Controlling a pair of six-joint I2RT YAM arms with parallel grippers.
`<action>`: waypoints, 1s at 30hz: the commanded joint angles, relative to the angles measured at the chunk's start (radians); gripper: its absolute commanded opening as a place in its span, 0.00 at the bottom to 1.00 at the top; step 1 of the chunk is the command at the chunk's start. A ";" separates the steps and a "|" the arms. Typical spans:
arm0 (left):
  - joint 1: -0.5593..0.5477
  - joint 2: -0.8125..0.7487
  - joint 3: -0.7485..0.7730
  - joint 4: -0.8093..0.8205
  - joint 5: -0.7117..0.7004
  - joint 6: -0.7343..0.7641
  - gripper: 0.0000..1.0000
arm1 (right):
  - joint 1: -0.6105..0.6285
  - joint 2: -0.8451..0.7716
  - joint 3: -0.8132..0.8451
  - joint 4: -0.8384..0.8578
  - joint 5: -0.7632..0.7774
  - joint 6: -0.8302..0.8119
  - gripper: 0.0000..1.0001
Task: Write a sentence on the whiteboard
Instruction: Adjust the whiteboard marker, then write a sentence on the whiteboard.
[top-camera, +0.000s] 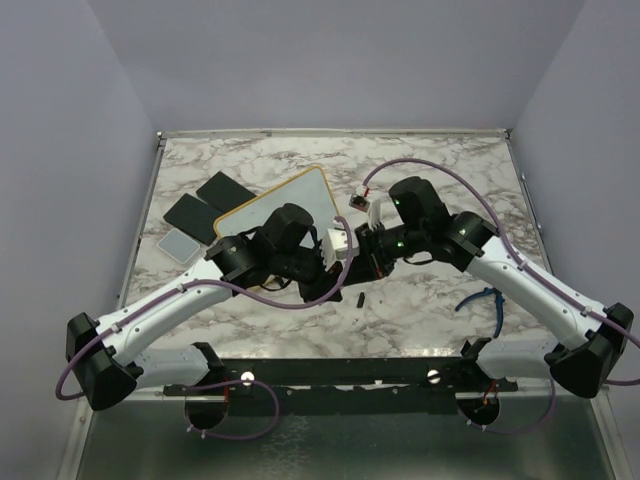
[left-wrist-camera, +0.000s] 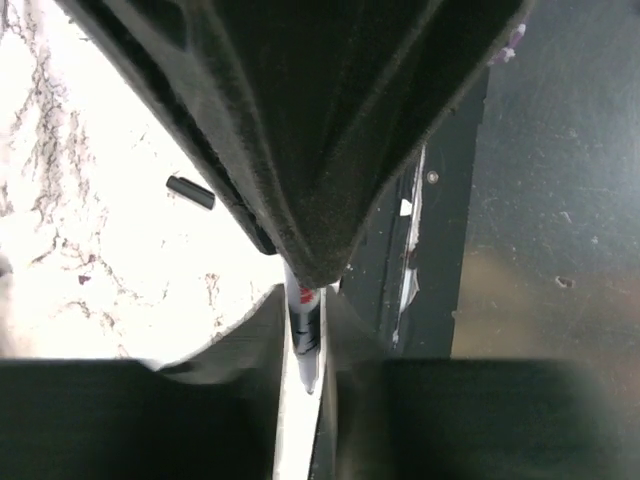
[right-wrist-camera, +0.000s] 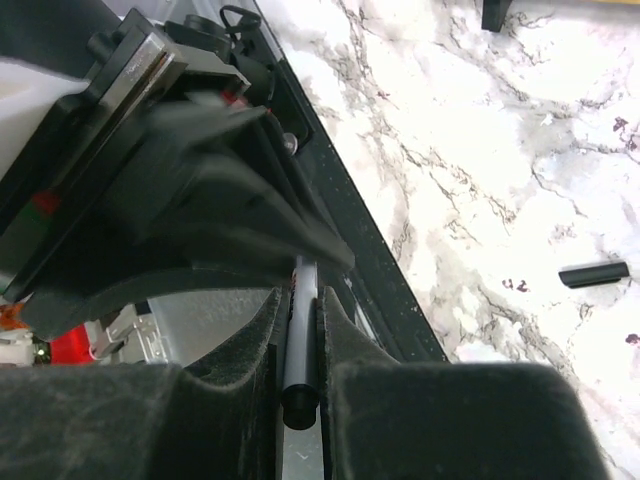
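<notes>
– Whiteboard first: where is the small white board with rounded corners and a thin yellow-orange frame (top-camera: 303, 192)?
– Resting on the white-and-grey marbled bench (top-camera: 440, 170), turned at a slant. The left arm (top-camera: 190, 292) crosses over its near-left part, so only the far-right portion of the white face shows.

– What sits around the whiteboard?
– Just to its left are two flat black rectangular blocks (top-camera: 225, 190), and nearer than those is a grey pad with rounded corners (top-camera: 178, 245). Nearer than the whiteboard's right corner, and a little to the right, a short black cylindrical cap (top-camera: 358, 298) lies on its side on the marble.

– And the jaws?
– Both sets meet tip to tip just right of the whiteboard's near corner, between it and the cap. The left wrist view shows the left jaws opening around a slim marker pen with a white barrel and red print (left-wrist-camera: 304, 325). The right wrist view shows the right jaws pinching a dark round end of that same marker pen, which runs straight on into the left jaws.

– Is the pen over the whiteboard?
– It hangs beside the board's right edge, not over the white face.
</notes>
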 joint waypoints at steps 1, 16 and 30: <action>-0.007 0.003 0.036 0.023 -0.104 -0.001 0.55 | 0.002 -0.061 -0.024 0.013 0.049 -0.011 0.00; 0.037 -0.108 0.098 0.143 -0.571 -0.093 0.99 | 0.002 -0.244 -0.157 0.090 0.716 -0.009 0.00; 0.724 -0.161 -0.001 0.280 -0.638 -0.347 0.99 | 0.088 -0.328 -0.363 0.446 0.901 0.053 0.00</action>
